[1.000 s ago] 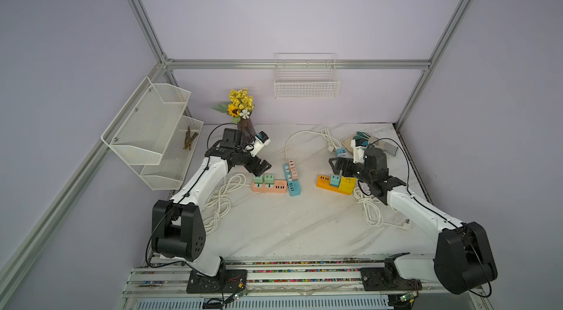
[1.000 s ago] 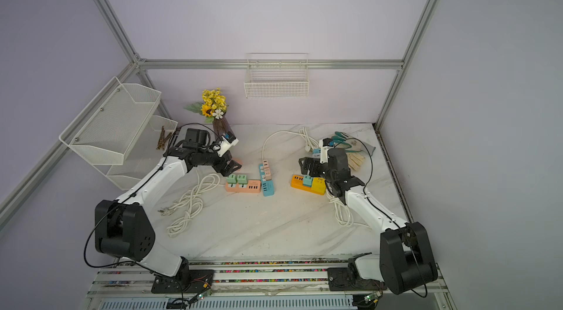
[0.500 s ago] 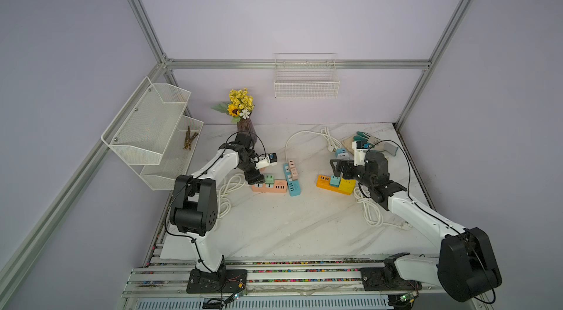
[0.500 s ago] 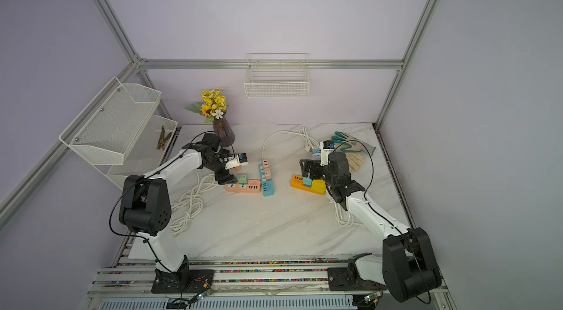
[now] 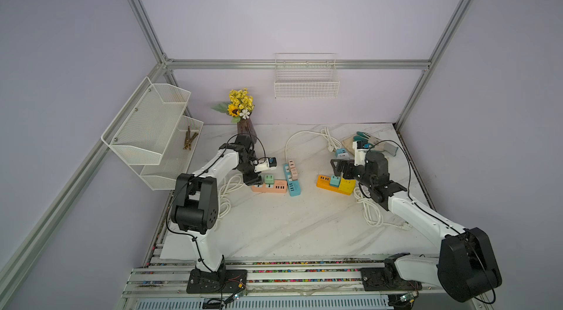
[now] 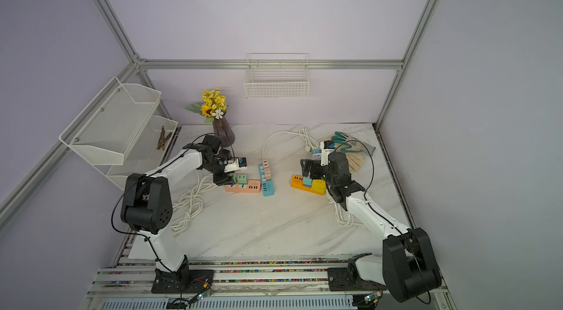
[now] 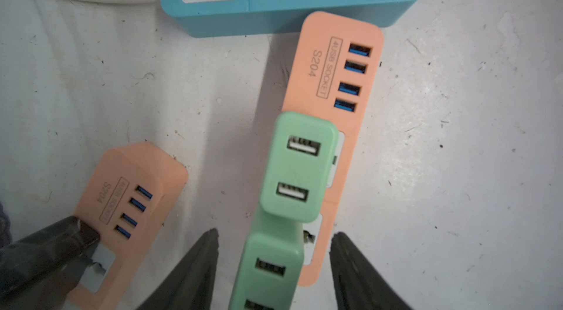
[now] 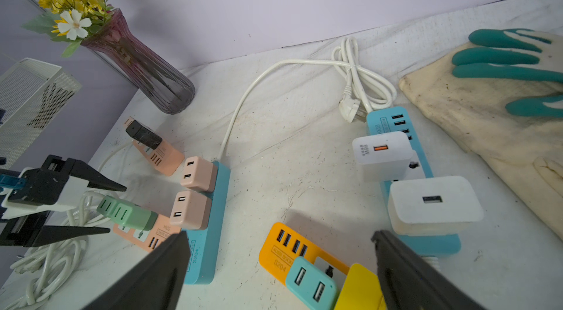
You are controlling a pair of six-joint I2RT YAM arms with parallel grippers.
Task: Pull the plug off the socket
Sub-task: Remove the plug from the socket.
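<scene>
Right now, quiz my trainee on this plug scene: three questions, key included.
1. True or false: two green plugs sit in the peach power strip.
2. The teal plug by the open right gripper sits in which strip? A blue, B orange, C peach.
3. What do the open jaws of the left gripper straddle?
Key: 1 true. 2 B, the orange power strip. 3 The nearer green plug, gaps on both sides.

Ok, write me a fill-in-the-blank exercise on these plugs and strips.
1. The left pincer straddles a plug coloured ____.
2. The pink plugs on the blue strip number ____.
3. The right pincer, by the orange strip, is wide ____.
Missing: green; two; open.
</scene>
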